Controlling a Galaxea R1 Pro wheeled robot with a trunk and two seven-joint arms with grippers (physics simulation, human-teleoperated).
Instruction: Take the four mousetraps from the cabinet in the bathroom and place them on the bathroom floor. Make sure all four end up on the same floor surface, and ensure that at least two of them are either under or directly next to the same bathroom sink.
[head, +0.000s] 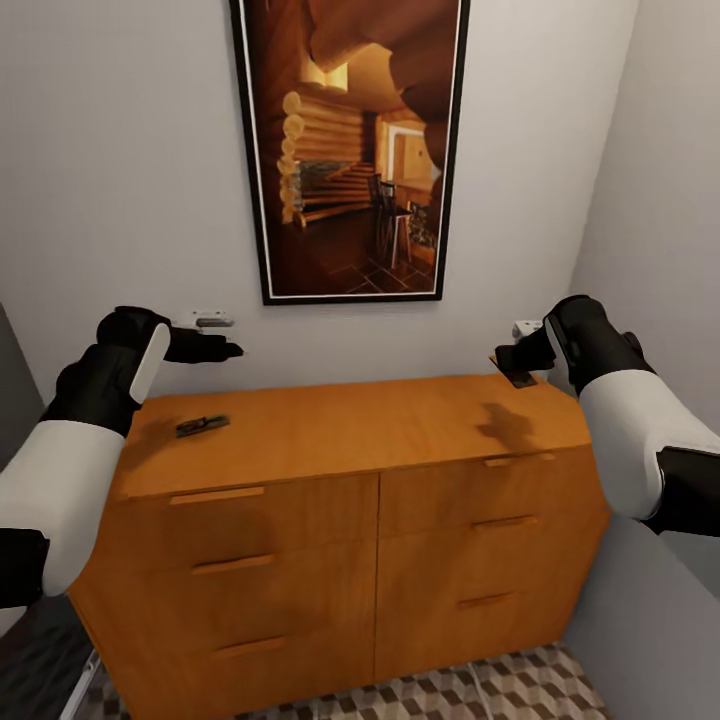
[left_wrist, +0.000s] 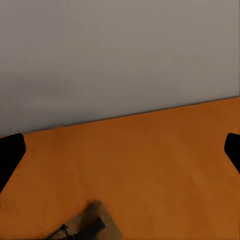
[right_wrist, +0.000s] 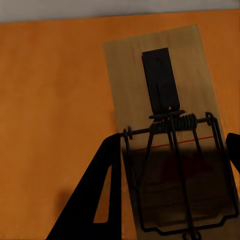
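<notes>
Now right fingers (right_wrist: 170, 200) clamp mousetrap (right_wrist: 165, 100) above cabinet (head: 330, 430); left fingers (left_wrist: 120, 150) spread, empty.

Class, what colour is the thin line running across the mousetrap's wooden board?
Red, on the mousetrap; it shows best in the right wrist view.

Your head view looks down at the cabinet (head: 330, 430) against the wall; both wrist views sit close over its top.

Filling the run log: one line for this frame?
left pincer: open, above cabinet top, near mousetrap | right pincer: shut on second mousetrap, lifted | floor placement: not yet
</notes>
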